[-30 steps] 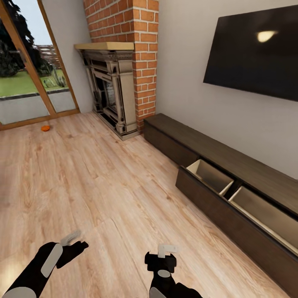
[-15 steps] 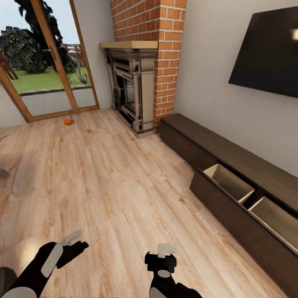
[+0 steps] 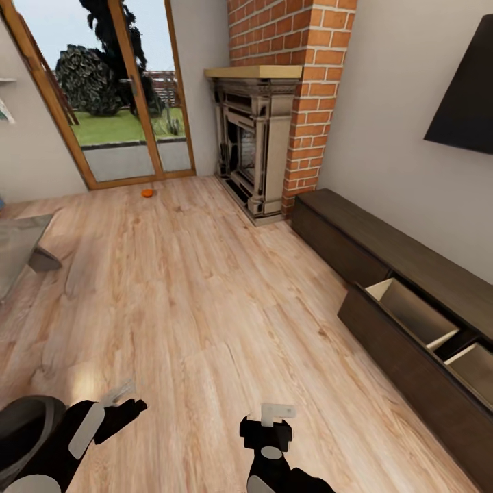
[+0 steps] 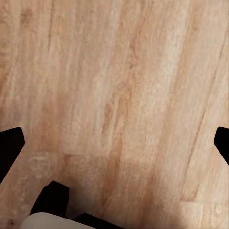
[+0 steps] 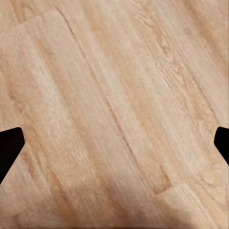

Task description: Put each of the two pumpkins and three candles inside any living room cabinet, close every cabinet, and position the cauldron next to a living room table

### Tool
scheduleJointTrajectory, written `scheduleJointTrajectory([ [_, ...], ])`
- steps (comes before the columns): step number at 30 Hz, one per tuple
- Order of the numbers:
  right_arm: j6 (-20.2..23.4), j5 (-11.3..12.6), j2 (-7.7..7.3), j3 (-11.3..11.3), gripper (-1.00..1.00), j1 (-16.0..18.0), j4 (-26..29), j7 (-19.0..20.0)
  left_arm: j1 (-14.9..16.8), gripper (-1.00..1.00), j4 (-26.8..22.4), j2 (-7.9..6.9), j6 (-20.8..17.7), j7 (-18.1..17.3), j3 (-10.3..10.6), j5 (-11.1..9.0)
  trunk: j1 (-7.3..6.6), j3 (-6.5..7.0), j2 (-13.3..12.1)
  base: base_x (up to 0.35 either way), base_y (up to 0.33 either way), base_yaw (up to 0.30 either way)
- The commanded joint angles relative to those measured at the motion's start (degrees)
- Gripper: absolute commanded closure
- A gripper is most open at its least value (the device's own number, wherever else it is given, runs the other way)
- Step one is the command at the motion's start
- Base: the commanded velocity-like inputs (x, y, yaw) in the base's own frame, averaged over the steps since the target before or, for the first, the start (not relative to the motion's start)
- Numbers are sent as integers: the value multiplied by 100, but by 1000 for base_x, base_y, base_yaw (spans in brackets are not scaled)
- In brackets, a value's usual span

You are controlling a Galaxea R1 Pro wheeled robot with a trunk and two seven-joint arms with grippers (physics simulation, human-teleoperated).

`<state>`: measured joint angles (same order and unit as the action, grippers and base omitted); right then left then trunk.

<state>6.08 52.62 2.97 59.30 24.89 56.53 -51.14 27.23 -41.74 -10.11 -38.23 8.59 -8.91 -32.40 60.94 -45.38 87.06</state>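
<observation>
Pumpkin [image 3: 147, 193] on floor [image 3: 205, 294], upper left of frame, by glass door [image 3: 130, 103]. Cabinet [image 3: 411, 308] at right, drawer pulled out. Both tools low in frame, left tool [image 3: 127, 399] and right tool [image 3: 277, 413] spread, holding nothing. Likely light, stiff, smooth, prone to rolling; best pinched across ribbed sides.

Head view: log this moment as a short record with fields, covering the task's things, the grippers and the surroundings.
pumpkin: small bright-orange round pumpkin on the wooden plank floor near the glass patio door
cabinet: long low dark-brown wood cabinet along the wall, drawer pulled open, nothing visible inside
table: grey glass-topped table, corner at left edge
left gripper: open, holding nothing
right gripper: open, holding nothing
fireplace: brick-chimneyed fireplace beyond the cabinet
</observation>
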Motion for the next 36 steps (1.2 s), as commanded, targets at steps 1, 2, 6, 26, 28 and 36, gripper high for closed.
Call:
scheduleJointTrajectory([
  [1,44,11,-4,13,-100,7,7,-36,1,-100,-10,0,-27,44,-6,-59,-2,-6,3,-136,0,274],
  [2,46,11,-3,12,-100,7,7,-36,1,-100,-10,0,-27,45,-6,-58,-2,-6,3,-137,0,274],
  [6,50,12,-1,12,-100,7,7,-35,1,-100,-10,0,-27,46,-6,-62,-2,-8,3,-139,0,275],
  [26,51,11,1,17,-100,7,7,-42,1,-100,-10,7,-27,46,-6,-65,-2,-8,3,-63,0,276],
  [28,51,11,1,19,-100,7,7,-39,1,-100,-10,8,-27,45,-6,-65,-2,-8,3,0,0,277],
  [36,42,11,2,20,-100,7,7,-36,1,-100,-10,9,-27,46,3,-65,-2,-8,3,0,0,279],
])
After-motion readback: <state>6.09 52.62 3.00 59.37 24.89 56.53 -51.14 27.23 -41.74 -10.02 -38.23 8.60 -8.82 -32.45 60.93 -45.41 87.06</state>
